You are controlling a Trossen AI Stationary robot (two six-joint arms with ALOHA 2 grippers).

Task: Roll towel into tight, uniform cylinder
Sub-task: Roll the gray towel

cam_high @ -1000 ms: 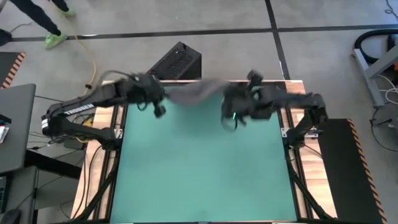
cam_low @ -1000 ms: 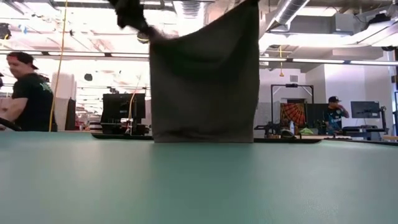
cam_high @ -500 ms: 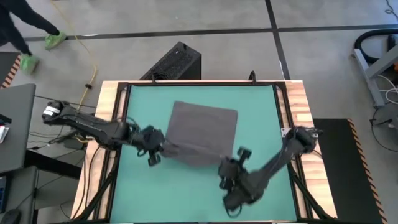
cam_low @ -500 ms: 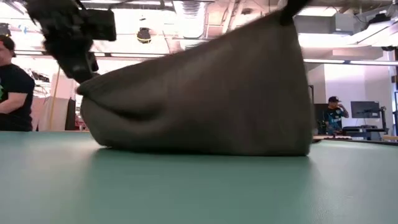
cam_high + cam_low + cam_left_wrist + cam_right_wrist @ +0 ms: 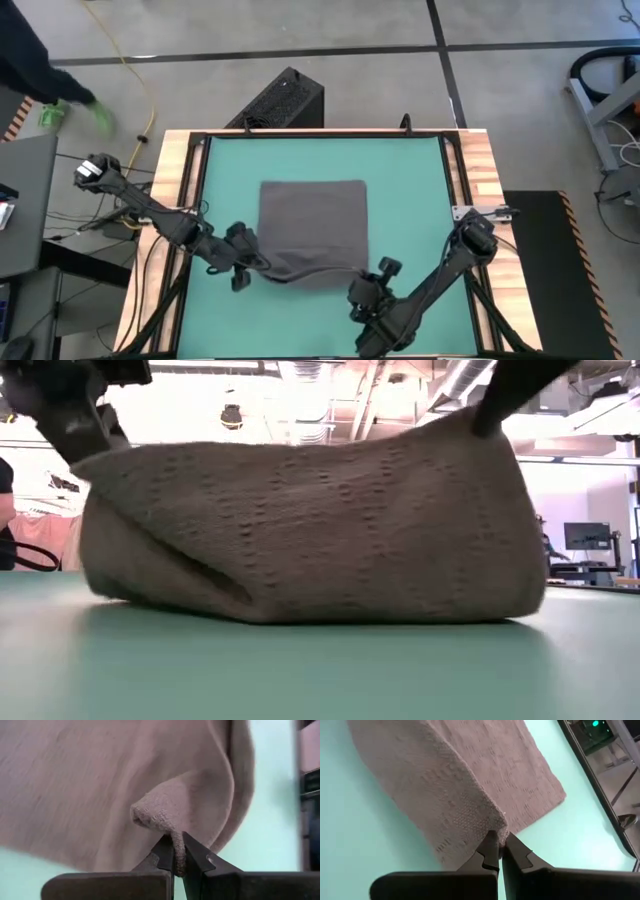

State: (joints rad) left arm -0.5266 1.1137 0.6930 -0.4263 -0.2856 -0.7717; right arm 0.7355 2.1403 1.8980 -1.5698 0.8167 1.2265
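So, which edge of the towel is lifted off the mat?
The near edge of the towel, pinched by the left end effector and right end effector; the far edge lies flat.

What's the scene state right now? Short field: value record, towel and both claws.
towel: dark grey towel, mostly spread flat on the green mat, near edge lifted off the surface
left claw: left claw shut on the towel's near left corner, raised above the mat
right claw: right claw shut on the towel's near right corner, raised above the mat
roll: not started, no cylinder visible
far edge: lying flat on the mat
off table: black box on the floor beyond the far edge
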